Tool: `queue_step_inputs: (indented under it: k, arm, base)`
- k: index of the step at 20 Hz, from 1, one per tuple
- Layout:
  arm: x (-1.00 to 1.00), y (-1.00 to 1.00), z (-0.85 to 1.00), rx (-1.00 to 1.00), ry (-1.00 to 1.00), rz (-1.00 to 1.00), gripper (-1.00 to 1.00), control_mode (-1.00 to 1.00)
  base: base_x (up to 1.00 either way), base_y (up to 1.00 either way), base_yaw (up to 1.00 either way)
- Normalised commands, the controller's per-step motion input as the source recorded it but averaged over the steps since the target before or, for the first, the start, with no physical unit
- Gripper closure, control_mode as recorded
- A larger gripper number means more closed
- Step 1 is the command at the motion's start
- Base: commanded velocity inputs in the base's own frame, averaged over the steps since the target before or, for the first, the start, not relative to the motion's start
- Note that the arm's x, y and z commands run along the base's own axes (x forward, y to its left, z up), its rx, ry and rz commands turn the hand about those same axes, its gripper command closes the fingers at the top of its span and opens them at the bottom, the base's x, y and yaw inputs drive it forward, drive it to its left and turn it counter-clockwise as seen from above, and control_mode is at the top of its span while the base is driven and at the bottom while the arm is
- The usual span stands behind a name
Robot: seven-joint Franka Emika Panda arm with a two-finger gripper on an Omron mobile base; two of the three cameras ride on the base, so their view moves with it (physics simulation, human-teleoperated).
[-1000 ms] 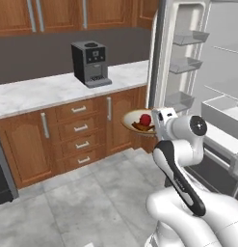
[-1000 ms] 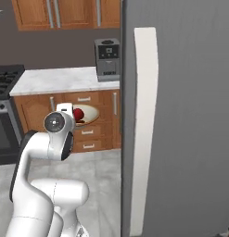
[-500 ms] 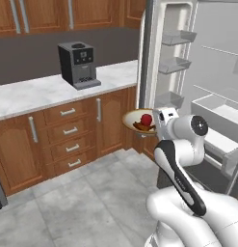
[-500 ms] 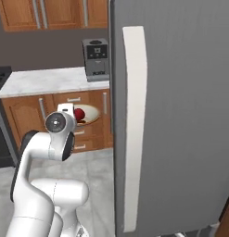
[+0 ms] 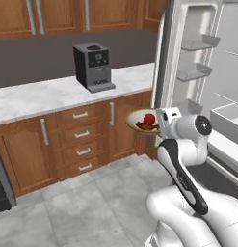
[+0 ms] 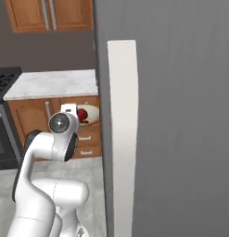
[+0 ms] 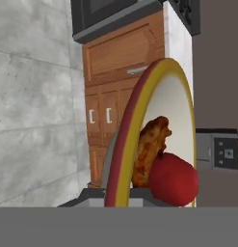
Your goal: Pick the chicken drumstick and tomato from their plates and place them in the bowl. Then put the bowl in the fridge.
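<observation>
Nearest you, the gripper is clamped on the rim of the bowl, holding it level in the air in front of the lower cabinets, just left of the open fridge. In the hand view the bowl stands on edge because the camera is rolled, and you can see the chicken drumstick lying inside it with the tomato touching it. From the left base view the tomato sits on top, near the gripper side of the bowl. Beyond the bowl, the marble counter carries a coffee machine. From the right base view, the fridge door with its pale handle stands close, the bowl beside its edge.
</observation>
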Motion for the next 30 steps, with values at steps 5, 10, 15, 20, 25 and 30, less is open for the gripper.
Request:
queue_step_inputs:
  k: [5,10,15,20,25,30]
  arm:
    - [0.0,0.0,0.0,0.0,0.0,0.0,1.0,1.0]
    - [0.0,0.0,0.0,0.0,0.0,0.0,1.0,1.0]
    - [0.0,0.0,0.0,0.0,0.0,0.0,1.0,1.0]
    - [0.0,0.0,0.0,0.0,0.0,0.0,1.0,1.0]
    - [0.0,0.0,0.0,0.0,0.0,0.0,1.0,1.0]
    - [0.0,0.0,0.0,0.0,0.0,0.0,1.0,1.0]
  base:
    - [0.32,-0.16,0.29]
    - [0.42,-0.03,-0.2]
    - [0.07,0.13,-0.71]
    - [0.0,0.2,-0.7]
    - [0.07,0.23,-0.7]
    - [0.43,0.41,-0.49]
